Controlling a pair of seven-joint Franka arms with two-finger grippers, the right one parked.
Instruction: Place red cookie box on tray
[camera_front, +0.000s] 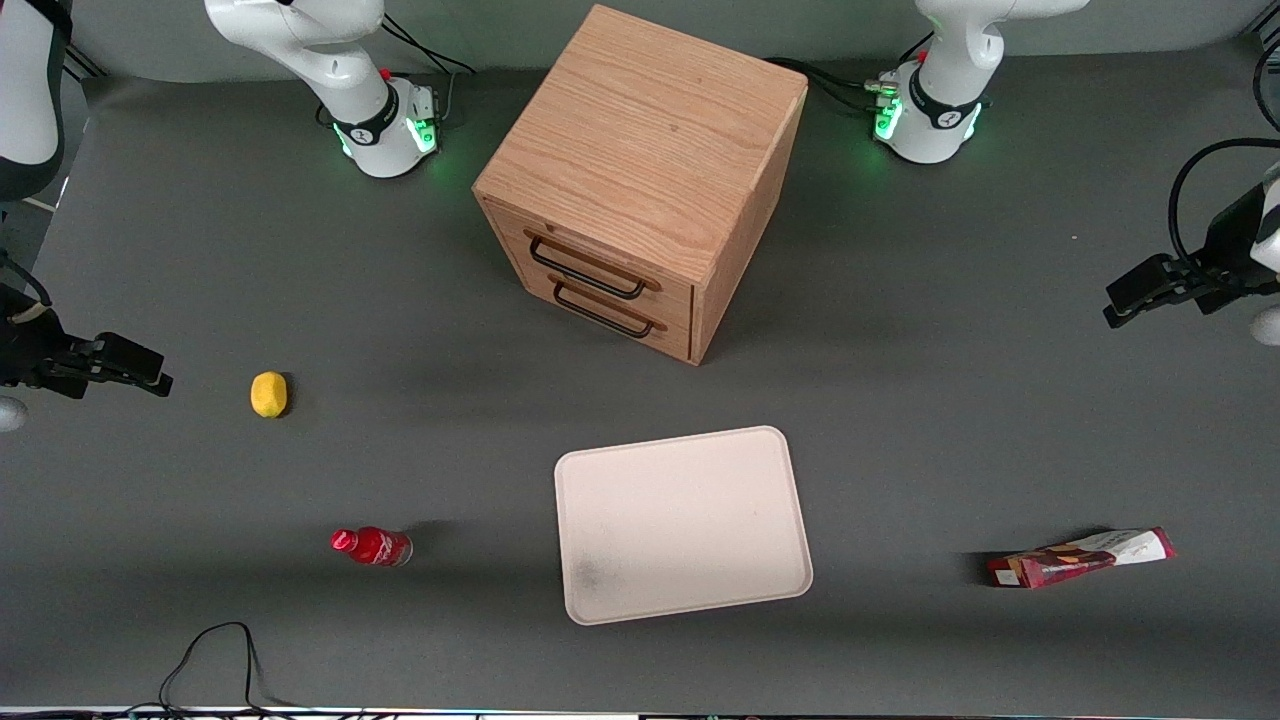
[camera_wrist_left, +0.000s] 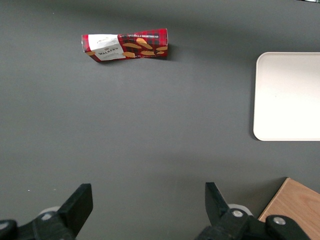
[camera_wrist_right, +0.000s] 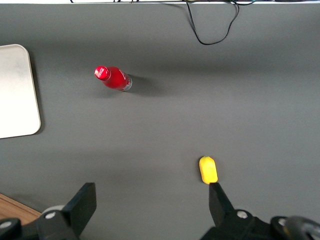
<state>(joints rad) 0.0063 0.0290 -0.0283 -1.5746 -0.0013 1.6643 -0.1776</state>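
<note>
The red cookie box (camera_front: 1080, 557) lies on the grey table toward the working arm's end, near the front camera; it also shows in the left wrist view (camera_wrist_left: 126, 45). The cream tray (camera_front: 680, 522) lies flat in the middle, nearer the front camera than the wooden drawer cabinet, and shows nothing on it; its rim shows in the left wrist view (camera_wrist_left: 257, 95). My left gripper (camera_front: 1125, 300) hangs open and empty well above the table, farther from the front camera than the box; in the left wrist view (camera_wrist_left: 147, 200) its fingers stand wide apart over bare table.
A wooden cabinet (camera_front: 640, 170) with two drawers stands in the middle at the back. A small red bottle (camera_front: 372, 546) and a yellow lemon-like thing (camera_front: 268, 393) lie toward the parked arm's end. A black cable (camera_front: 215, 650) loops near the front edge.
</note>
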